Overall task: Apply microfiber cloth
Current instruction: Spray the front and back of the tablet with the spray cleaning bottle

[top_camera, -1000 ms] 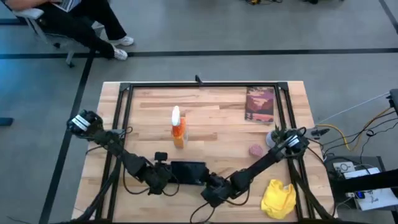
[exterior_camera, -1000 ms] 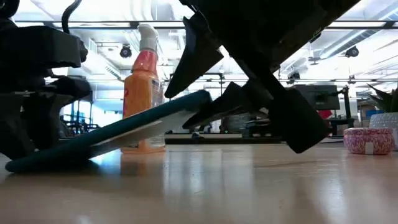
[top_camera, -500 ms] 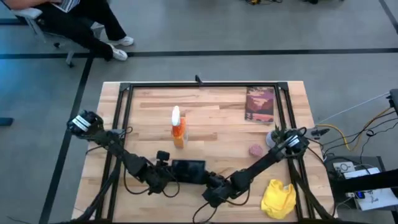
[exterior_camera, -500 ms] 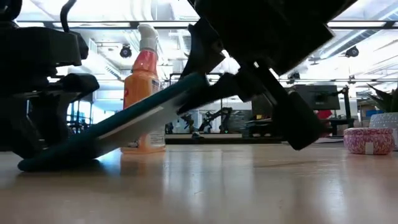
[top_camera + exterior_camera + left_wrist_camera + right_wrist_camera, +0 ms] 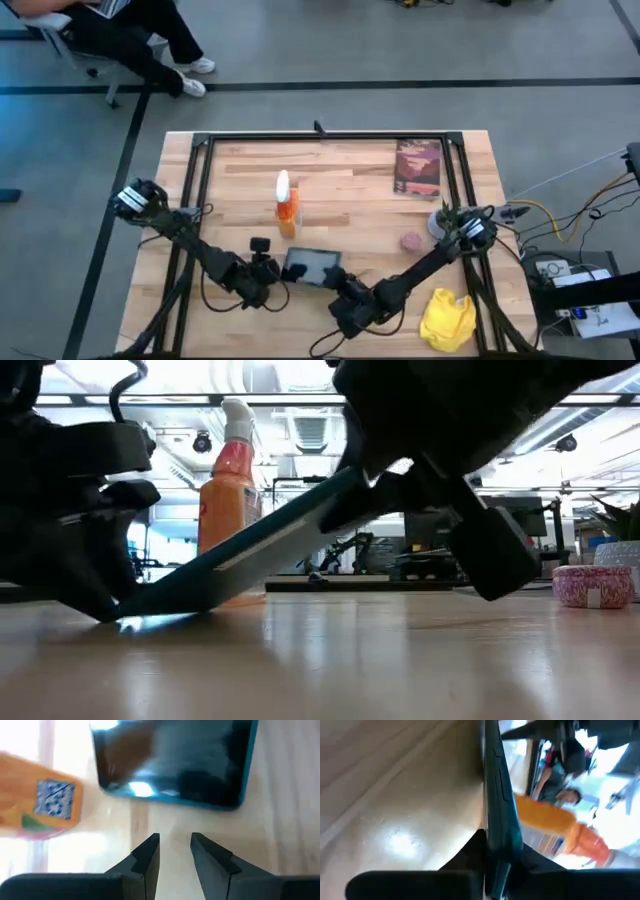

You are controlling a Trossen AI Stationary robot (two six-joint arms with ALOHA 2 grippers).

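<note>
Since a second ago my right gripper (image 5: 338, 292) has tipped the tablet (image 5: 311, 266) up steeper, fingers clamped on its edge. Left gripper (image 5: 174, 851) sits just short of the low edge, fingers a little apart, holding nothing. Microfiber cloth (image 5: 447, 319) is well away, behind my right fingers, bunched up at the table corner. I reckon it's light, floppy, no slip, so pinch a raised fold.
</note>
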